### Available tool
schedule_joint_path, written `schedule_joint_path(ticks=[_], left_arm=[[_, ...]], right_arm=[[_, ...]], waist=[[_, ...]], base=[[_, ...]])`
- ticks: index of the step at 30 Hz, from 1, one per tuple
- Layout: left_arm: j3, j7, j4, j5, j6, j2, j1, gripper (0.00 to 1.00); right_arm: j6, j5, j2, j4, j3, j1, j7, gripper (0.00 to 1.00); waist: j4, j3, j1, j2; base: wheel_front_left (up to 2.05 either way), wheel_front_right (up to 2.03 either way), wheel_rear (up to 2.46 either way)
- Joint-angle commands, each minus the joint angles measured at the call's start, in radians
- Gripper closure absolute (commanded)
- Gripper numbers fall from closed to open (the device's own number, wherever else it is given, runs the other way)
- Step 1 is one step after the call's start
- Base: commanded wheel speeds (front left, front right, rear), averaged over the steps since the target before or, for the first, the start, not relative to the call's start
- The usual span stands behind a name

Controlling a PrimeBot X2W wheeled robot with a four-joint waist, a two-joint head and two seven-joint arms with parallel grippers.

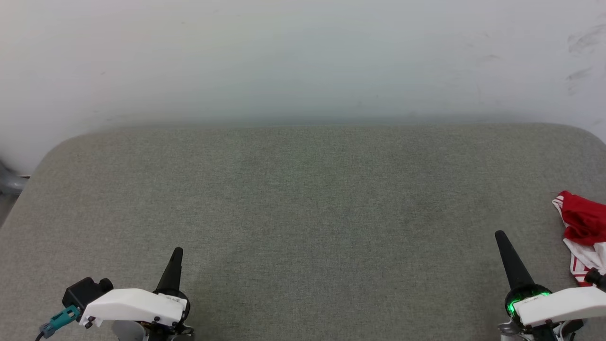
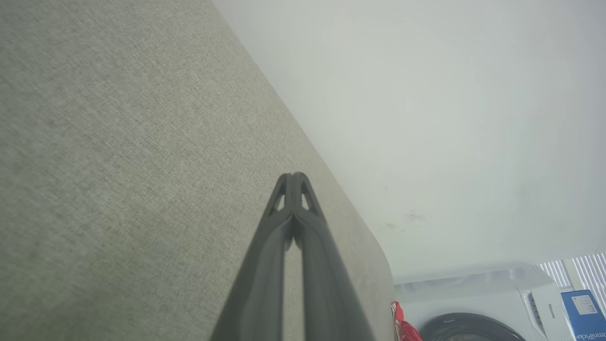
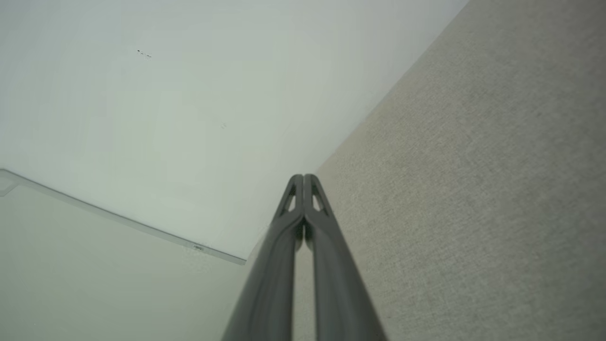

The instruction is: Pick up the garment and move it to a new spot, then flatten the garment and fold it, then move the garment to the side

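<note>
Two grippers are showing clenched tight, fingers pressed together and gripping nothing. You are seeing the left gripper pointing across the grey padded surface at your lower left, and the right gripper doing likewise at your lower right. The garment is lying crumpled at the surface's right edge, near the right gripper, clear of its fingertips.

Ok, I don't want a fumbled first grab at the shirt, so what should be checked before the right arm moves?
1. Is the garment located: ok, crumpled at the table's right edge.
2. Is the right gripper free: ok, holds nothing.
3. Is it open for grasping: not ok, shut.
4. Is the left gripper apart from the garment: ok, far left, shut.
5. Is the whole garment on the table: cannot tell, the picture's edge cuts it off.
</note>
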Motion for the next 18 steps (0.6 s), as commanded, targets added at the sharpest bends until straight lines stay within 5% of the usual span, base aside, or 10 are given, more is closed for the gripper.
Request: schedule_joint_path(ticks=[1, 18], left_arm=[[0.015, 0.008, -0.006, -0.025, -0.012, -0.001, -0.029, 1.0], [0.071, 0.052, 0.005, -0.16, -0.057, -0.034, -0.041, 1.0]], right_arm=[[0.0, 0.032, 0.001, -0.001, -0.002, -0.035, 0.0, 1.0], [0.0, 0.197, 0.001, 0.051, -0.005, -0.067, 0.002, 1.0]], waist=[[0.0, 0.001, -0.0001, -0.0001], [-0.001, 0.011, -0.0001, -0.0001]], base=[[0.0, 0.0, 0.0], [0.0, 0.0, 0.0]])
